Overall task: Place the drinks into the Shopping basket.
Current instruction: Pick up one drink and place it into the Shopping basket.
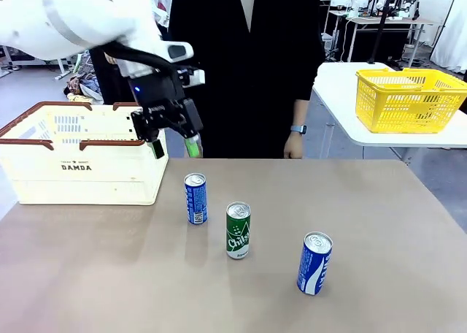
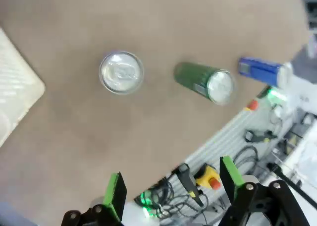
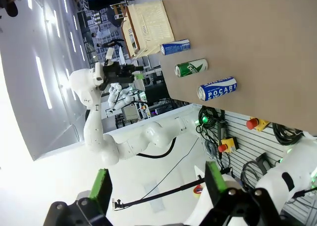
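Three drinks (image 1: pixel 238 231) stand on the table (image 1: pixel 379 223) outside the Shopping basket (image 1: pixel 80 180), left gripper (image 1: pixel 174 148) and right gripper (image 3: pixel 157 184) both empty, jaws apart, so every placement remains.

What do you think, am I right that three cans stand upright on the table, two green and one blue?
Not quite: two are blue, one green. The front view shows the left blue can, the green can and the right blue can upright on the table.

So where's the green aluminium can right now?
Front view: the green aluminium can stands upright mid-table, between the left blue can and the right blue can, right of the cream-white slotted basket.
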Available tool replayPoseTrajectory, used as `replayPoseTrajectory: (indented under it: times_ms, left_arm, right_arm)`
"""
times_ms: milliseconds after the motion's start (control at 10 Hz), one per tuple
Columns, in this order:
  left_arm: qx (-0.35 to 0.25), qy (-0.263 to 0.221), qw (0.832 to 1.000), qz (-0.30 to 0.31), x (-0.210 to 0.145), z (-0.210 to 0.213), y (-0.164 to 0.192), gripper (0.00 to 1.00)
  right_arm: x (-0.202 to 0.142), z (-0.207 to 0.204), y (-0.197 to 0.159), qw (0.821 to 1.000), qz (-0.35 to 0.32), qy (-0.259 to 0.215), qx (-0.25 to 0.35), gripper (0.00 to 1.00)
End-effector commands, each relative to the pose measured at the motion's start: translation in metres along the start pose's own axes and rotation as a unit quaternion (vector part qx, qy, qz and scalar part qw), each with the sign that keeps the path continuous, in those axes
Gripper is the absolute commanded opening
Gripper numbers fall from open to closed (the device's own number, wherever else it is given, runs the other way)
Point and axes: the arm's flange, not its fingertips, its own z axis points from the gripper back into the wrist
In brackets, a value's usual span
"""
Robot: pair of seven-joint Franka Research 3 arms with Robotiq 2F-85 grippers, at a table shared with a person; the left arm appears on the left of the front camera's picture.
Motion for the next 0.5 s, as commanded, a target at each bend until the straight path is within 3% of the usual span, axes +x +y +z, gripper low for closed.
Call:
replayPoseTrajectory:
  times_ms: [0, 300, 400]
  left_arm:
    - [0.05, -0.03, 0.995, 0.075, 0.009, -0.027, -0.003, 1.0]
    - [0.091, -0.125, 0.97, 0.189, 0.026, -0.055, -0.001, 1.0]
    - [0.09, -0.108, 0.972, 0.189, 0.033, -0.063, 0.001, 1.0]
  right_arm:
    - [-0.001, 0.0, 0.004, 1.0, -0.004, 0.002, 0.003, 1.0]
    - [-0.001, 0.0, 0.004, 1.0, -0.004, 0.002, 0.003, 1.0]
    - [-0.001, 0.0, 0.004, 1.0, -0.004, 0.002, 0.003, 1.0]
